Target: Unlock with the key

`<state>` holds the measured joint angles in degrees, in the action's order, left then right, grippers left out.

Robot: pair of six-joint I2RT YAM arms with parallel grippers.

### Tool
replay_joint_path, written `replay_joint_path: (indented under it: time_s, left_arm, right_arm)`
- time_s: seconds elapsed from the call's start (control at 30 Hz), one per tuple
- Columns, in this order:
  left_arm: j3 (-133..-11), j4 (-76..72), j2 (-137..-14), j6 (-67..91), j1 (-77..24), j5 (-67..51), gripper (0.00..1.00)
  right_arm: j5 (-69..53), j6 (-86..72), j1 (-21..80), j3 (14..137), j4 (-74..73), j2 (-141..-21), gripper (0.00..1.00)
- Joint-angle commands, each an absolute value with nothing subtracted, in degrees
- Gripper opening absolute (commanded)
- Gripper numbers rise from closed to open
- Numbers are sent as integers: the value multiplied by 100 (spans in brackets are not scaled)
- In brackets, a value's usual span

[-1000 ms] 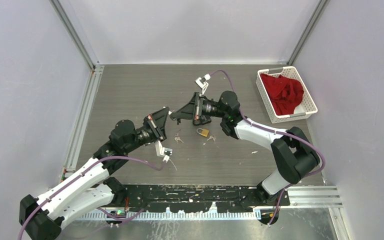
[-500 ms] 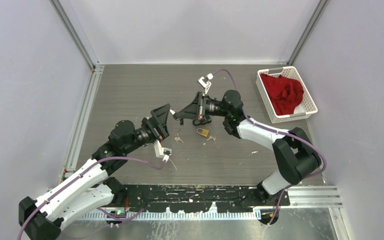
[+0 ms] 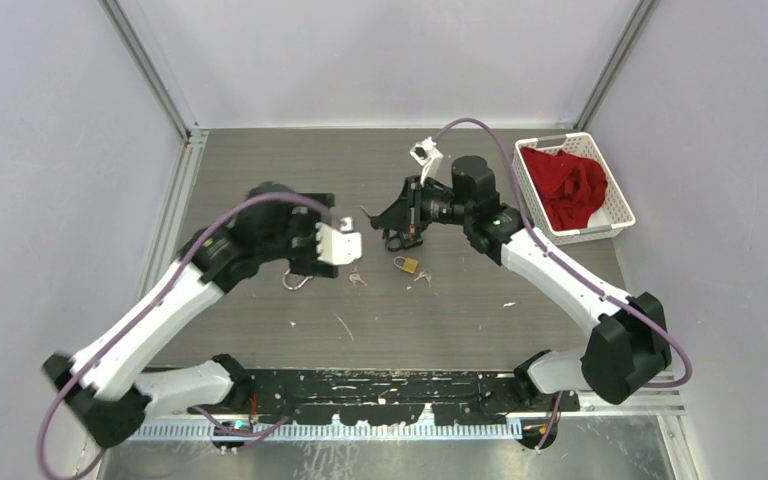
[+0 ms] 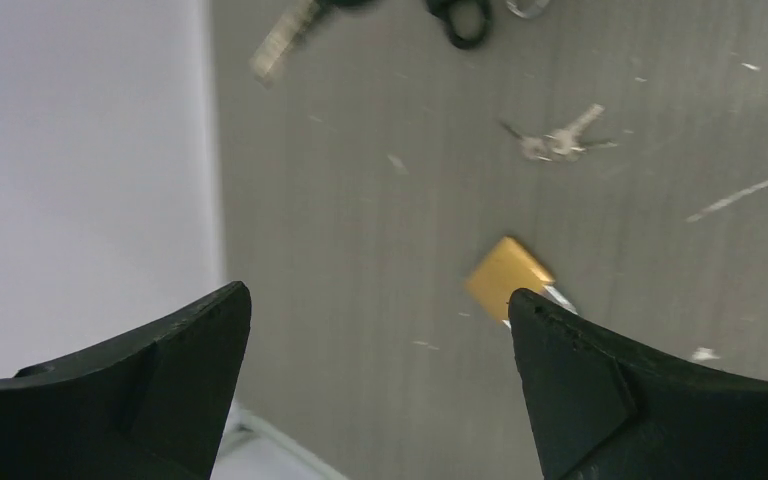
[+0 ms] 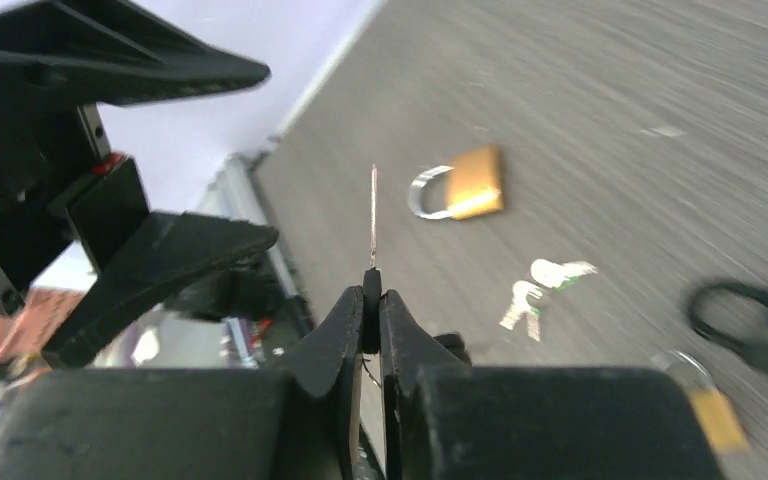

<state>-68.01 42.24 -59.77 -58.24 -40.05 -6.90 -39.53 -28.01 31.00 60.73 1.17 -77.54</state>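
Up close, a key (image 5: 373, 215) pinched edge-on
The right wrist view shows the right jaws gripping it; left jaws spread wide near the brass padlock (image 4: 505, 278).

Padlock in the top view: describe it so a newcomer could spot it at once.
On the grey table, look at the middle, just on the near side of the right gripper. The padlock lies there between two small key bunches; its brass block body and curved shackle set it apart from those flat silver keys.
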Motion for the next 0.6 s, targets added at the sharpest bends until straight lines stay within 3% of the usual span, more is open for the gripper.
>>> replay_joint_path:
  time_s: [0.0, 0.3, 0.57]
  left_arm:
    - [-7392, 5304, -7286, -4084, -3954, -410, 99]
    - [-8640, 4805, -9848, -2183, -3857, -801, 98]
    - [-9582, 4270, -11227, -1306, -3683, -1499, 98]
  right_arm:
    - [-2300, -2293, 2613, 6140, -1198, -7240, 1]
    - [-926, -2647, 1319, 5455, -2068, -6076, 1]
    - [-1090, -2650, 858, 5433, -2176, -5979, 1]
